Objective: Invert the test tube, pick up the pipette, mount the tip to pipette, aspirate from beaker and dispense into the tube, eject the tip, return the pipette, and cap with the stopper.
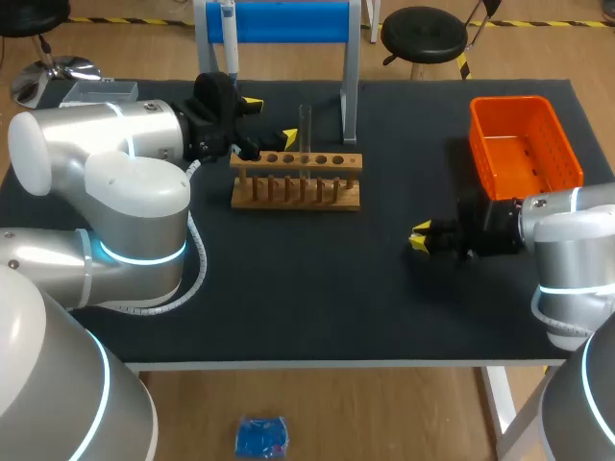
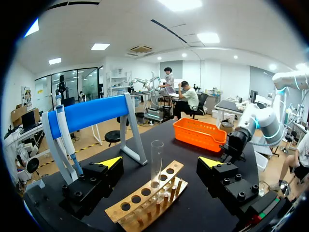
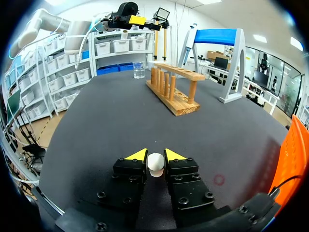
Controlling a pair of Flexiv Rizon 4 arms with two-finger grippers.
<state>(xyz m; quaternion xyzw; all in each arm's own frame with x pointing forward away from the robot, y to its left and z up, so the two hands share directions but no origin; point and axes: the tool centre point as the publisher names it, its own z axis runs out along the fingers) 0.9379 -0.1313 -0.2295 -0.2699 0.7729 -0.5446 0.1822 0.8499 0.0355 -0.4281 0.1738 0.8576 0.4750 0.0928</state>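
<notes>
A clear test tube stands upright in the wooden rack. My left gripper is open, with the tube ahead of its fingertips and untouched. The pipette hangs on the blue stand behind the rack. On the mat at the right, my right gripper is shut on the small white stopper, a yellow tip pressing each side of it. A glass beaker sits far ahead of the right gripper, past the rack.
An orange basket stands at the back right, close behind my right arm. A clear box sits at the back left corner. The dark mat covers the table between the rack and the front edge.
</notes>
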